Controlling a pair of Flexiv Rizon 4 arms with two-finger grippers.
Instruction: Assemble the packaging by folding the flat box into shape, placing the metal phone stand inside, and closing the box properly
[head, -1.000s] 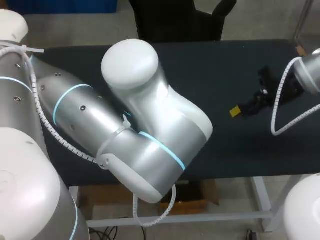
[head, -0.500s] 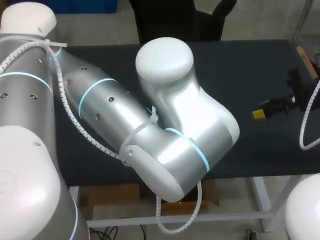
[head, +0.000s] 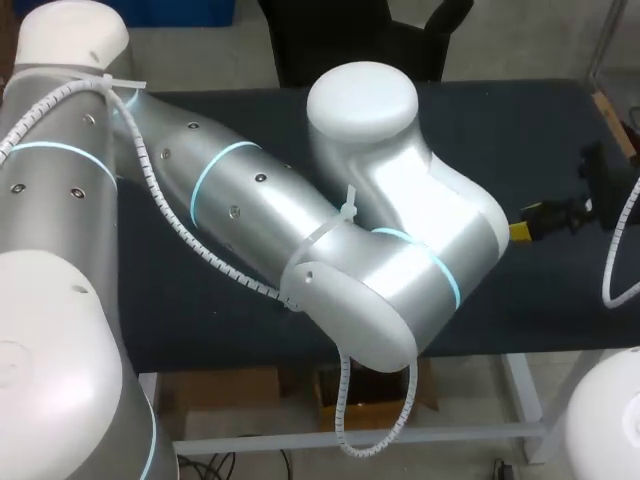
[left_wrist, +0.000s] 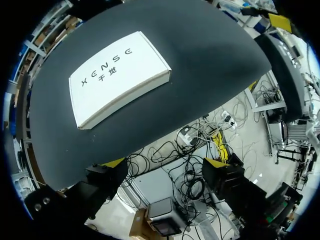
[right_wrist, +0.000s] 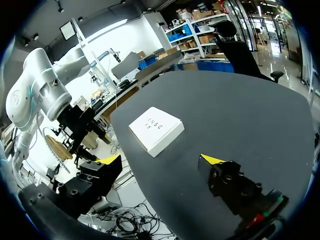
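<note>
While the white box (left_wrist: 120, 75) lies flat on the dark bench (left_wrist: 215, 60), near one edge, its lid shut and its sides squared, both grippers hang clear of it with nothing in them. The left gripper (left_wrist: 164, 167) sits just off the bench's edge with the box ahead of it, its fingers (left_wrist: 102, 177) spread wide. The right gripper (right_wrist: 160, 162), likewise open, is well apart from the box toward the other side of the bench. No phone stand shows anywhere, and whether it is inside the box cannot be told. Closing looks to be the step in hand, or just done. Doing it well would mean coming down squarely on the lid and pressing along its front lip while the other gripper steadies a side, since a light box would likely slide. From above, the left arm (head: 300, 230) bulks across the middle of the bench and hides the box entirely, leaving only the wrist views to guide an approach.
</note>
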